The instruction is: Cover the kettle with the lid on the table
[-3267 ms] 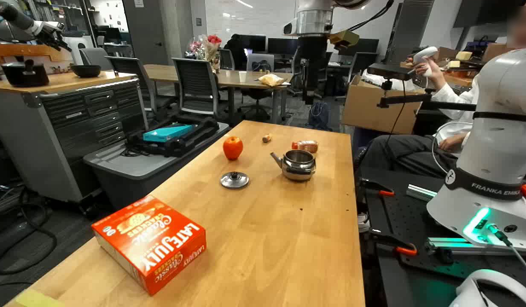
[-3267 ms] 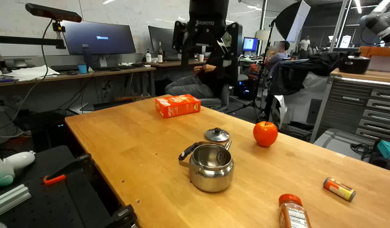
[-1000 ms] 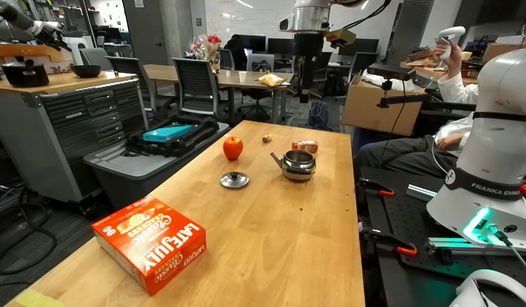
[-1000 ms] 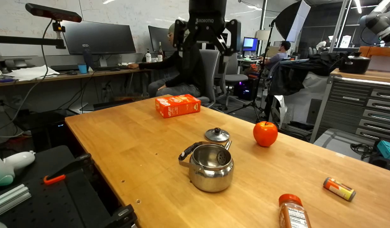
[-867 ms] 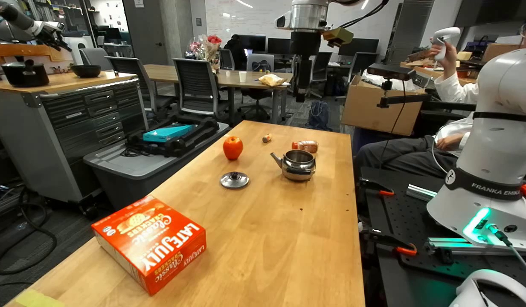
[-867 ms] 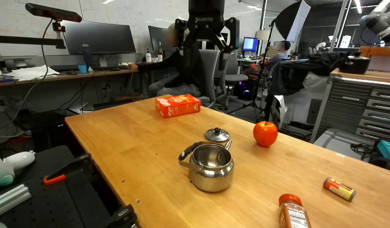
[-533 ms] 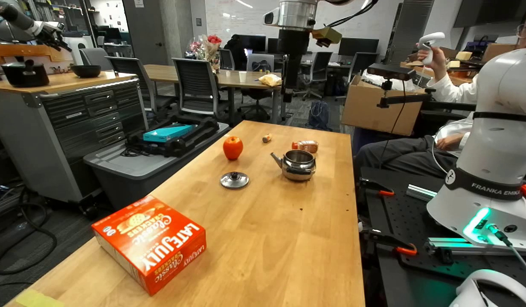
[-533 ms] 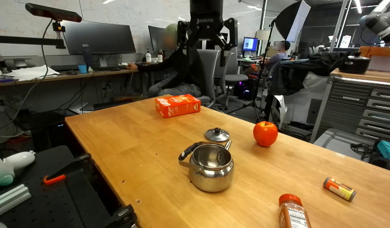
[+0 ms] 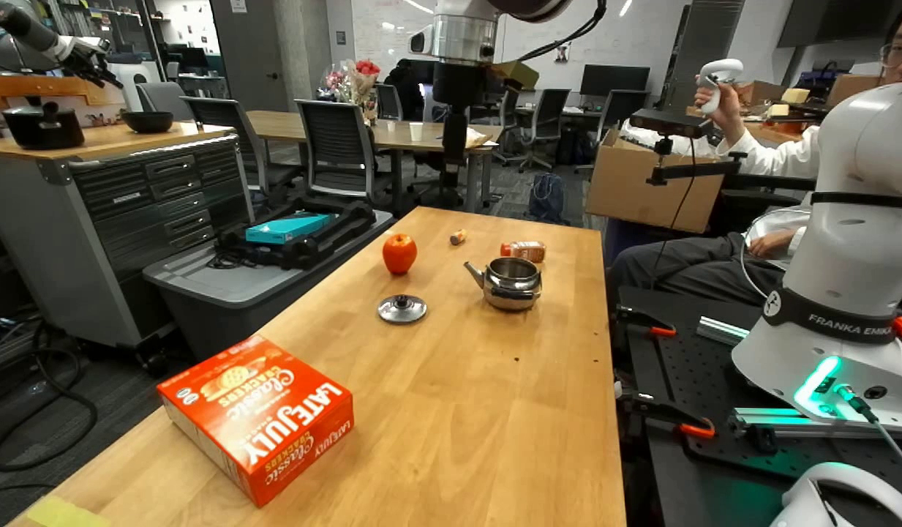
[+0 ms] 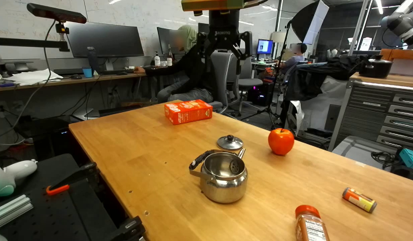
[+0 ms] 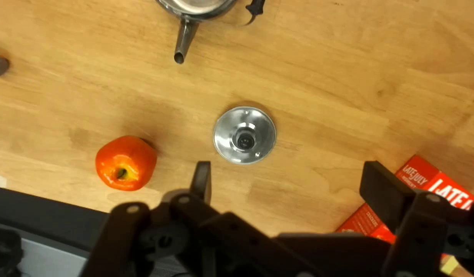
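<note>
Lid (image 11: pixel 245 135) lies flat; spread tool (image 11: pixel 286 173) well above.

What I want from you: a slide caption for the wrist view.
Open fingers above the table: the lid lies between a red apple and a cracker box, apart from the kettle.

A whiteboard (image 9: pixel 436 40) is lining the wall (image 9: pixel 339 18). Grey chairs (image 9: pixel 336 143) are flanking a rear table (image 9: pixel 397 136). A concrete column (image 9: pixel 302 66) is rising beside a dark door (image 9: pixel 246 66). A drawer cabinet (image 9: pixel 140 208) is resting on grey flooring (image 9: pixel 513 194).
</note>
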